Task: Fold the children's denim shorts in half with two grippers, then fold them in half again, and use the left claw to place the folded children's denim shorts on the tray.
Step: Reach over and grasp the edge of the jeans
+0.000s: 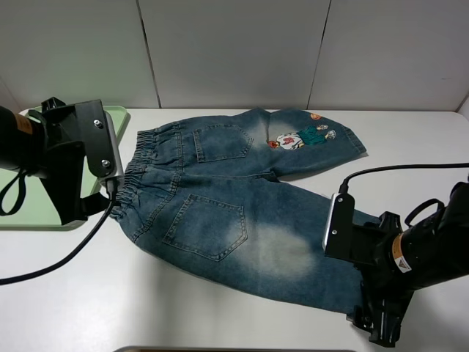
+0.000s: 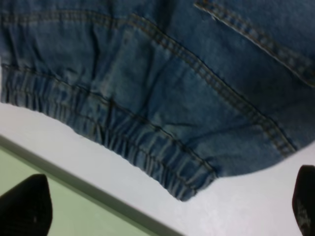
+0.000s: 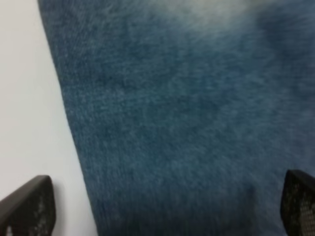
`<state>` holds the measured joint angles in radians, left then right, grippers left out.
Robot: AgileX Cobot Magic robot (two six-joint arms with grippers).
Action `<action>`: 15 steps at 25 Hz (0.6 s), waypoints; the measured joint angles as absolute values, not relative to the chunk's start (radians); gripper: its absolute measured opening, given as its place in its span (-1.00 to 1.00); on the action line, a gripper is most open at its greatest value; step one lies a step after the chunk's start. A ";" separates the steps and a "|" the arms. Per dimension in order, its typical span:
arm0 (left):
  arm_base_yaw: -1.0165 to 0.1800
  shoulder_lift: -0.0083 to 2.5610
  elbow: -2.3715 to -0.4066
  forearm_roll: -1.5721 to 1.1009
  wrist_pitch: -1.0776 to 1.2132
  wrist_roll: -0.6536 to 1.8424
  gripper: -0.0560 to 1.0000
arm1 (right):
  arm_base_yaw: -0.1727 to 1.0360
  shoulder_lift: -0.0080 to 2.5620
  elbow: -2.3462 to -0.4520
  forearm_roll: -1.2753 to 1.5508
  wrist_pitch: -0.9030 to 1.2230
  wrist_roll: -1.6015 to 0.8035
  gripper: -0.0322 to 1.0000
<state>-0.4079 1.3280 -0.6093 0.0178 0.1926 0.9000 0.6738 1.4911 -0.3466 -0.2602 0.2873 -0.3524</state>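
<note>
Now, 1st fold pending: left claw (image 2: 165, 216) by waistband (image 2: 138, 142) of shorts (image 1: 234, 213), right claw (image 3: 162, 206) over leg (image 3: 187, 123) (both apart); next, pinch edges.

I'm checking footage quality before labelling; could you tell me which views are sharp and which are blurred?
Exterior high view: sharp, evenly lit, soft shadows beside the denim shorts. Left wrist view: slightly soft, seam stitching readable. Right wrist view: most blurred, weave smeared.

Faded blue denim shorts (image 1: 242, 213); pale green tray (image 1: 29, 213)
</note>
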 joint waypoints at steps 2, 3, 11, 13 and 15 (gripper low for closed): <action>-0.408 1.328 -0.609 0.018 0.183 0.900 0.95 | 0.674 1.528 -0.347 -0.260 0.259 -0.352 0.41; -0.408 1.328 -0.609 0.018 0.180 0.900 0.95 | 0.674 1.542 -0.347 -0.260 0.246 -0.352 0.41; -0.408 1.328 -0.609 0.018 0.177 0.901 0.94 | 0.674 1.608 -0.350 -0.269 0.205 -0.352 0.41; -0.408 1.328 -0.609 0.018 0.177 0.901 0.93 | 0.674 1.608 -0.352 -0.273 0.206 -0.352 0.40; -0.408 1.328 -0.609 0.018 0.177 0.901 0.93 | 0.676 1.609 -0.352 -0.274 0.205 -0.352 0.32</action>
<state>-0.4079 1.3280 -0.6093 0.0178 0.1770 0.9008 0.6763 1.6089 -0.3521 -0.2738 0.2048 -0.3524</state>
